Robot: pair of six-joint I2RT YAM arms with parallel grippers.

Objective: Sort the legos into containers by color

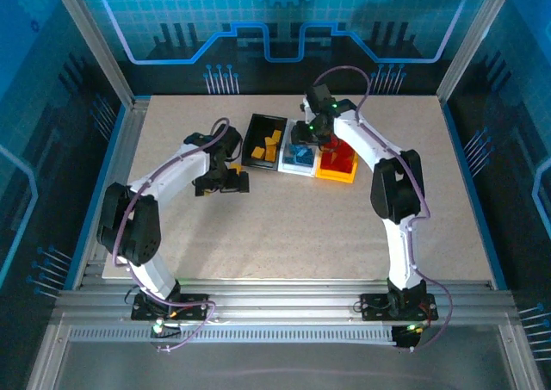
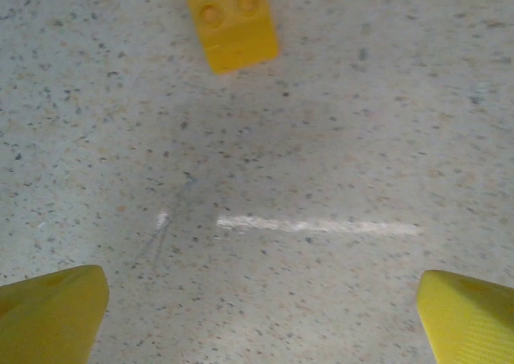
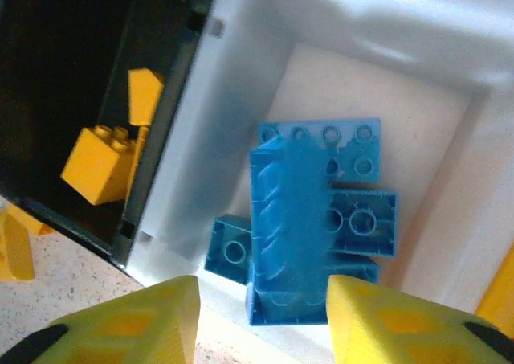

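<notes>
The right pincer (image 3: 261,300) is hanging over the white bin (image 3: 241,83). Jaws are standing partly apart, clamping nothing. A long blue brick (image 3: 289,219) is sitting between the fingers (image 3: 128,324), with a clear gap on the picture-left side. Contact with the other finger: cannot tell. The brick is blurred, ribbed face toward the camera. Its long axis is running away from the fingertips into the bin, leaning slightly. Under it, other blue bricks (image 3: 357,143) are lying in mixed poses, several with hollow undersides showing, across the middle of the floor, with bare white floor showing toward the far and right walls. The black bin (image 3: 56,51) is sitting against the white bin's left wall and holding yellow-orange bricks (image 3: 96,167). The yellow bin (image 3: 499,296) edge is showing at lower right.

The left pincer (image 2: 259,308) is hovering over the bench (image 2: 361,139), jaws spread wide, holding nothing. A yellow brick (image 2: 233,22) is lying ahead of it, studs up, a little left of the mid-line and well apart from both fingertips. Its long axis is pointing away from the pincer, the far end tilting slightly left and cut by the frame edge. Bare bench is lying all round it.

From overhead, the three bins are standing in a row at the far middle of the bench: black left, white middle, yellow right with red bricks (image 1: 342,155) inside. Wide bare bench is lying on the near side and both flanks. Metal rails (image 1: 284,295) are bordering the near edge.
</notes>
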